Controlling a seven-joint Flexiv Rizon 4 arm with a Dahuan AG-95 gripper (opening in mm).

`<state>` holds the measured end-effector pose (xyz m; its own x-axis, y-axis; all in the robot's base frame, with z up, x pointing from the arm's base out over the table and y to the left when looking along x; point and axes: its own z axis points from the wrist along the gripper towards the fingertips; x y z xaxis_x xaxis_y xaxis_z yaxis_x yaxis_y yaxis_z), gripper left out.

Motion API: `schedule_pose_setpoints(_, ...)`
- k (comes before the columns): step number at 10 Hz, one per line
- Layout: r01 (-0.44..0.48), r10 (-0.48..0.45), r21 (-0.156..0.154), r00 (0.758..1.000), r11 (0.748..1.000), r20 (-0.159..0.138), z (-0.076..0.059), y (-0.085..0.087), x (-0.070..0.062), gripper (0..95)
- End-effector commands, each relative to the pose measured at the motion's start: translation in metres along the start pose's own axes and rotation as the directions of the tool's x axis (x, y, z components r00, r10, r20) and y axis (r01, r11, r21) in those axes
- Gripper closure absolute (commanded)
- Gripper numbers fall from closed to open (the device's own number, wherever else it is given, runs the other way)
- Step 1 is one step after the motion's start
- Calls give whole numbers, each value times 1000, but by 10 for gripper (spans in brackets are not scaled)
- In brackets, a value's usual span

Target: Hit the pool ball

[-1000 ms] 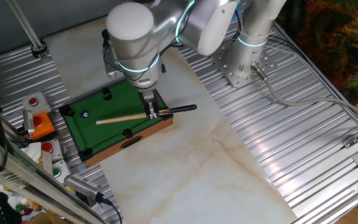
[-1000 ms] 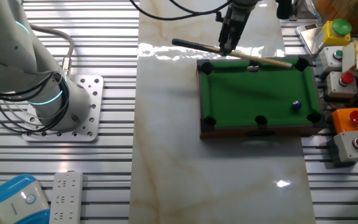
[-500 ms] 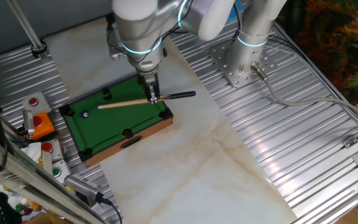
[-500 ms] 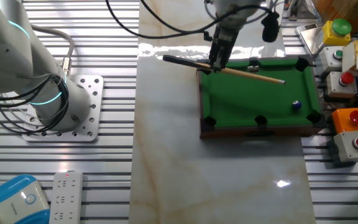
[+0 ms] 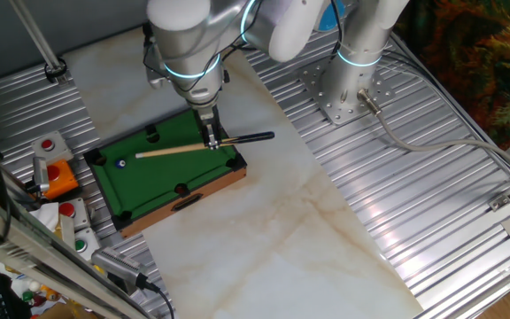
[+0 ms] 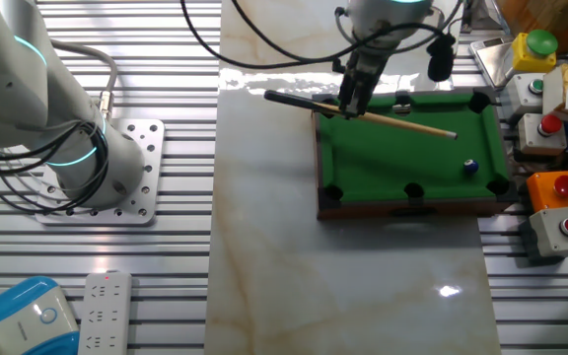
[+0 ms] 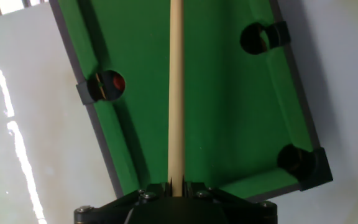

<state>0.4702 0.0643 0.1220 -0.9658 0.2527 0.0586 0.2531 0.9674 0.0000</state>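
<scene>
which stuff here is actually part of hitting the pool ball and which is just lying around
Part of the job:
- pool ball, near the far end of the felt
- cue stick, held by the gripper
- miniature pool table

Just lying about:
- button boxes beside the table
- power strip
- blue and white device

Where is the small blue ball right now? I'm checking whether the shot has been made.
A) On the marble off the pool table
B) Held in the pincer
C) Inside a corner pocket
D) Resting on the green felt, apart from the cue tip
D: the blue ball rests on the pool table, apart from the tip of the cue, which the pincer holds.
</scene>
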Motion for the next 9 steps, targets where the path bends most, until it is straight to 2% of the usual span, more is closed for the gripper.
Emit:
schedule_pose_setpoints(1, 0, 1, 0, 1000, 1000, 3, 9, 1, -6, 950)
schedule_pose_setpoints(2, -1, 1, 0, 1000, 1000, 5, 15, -1, -13, 950)
schedule_pose_setpoints(6, 0, 0, -1, 1000, 1000, 0, 17, -8, -31, 950)
schedule_pose_setpoints(9, 0, 0, -1, 1000, 1000, -16, 21, -10, -32, 950)
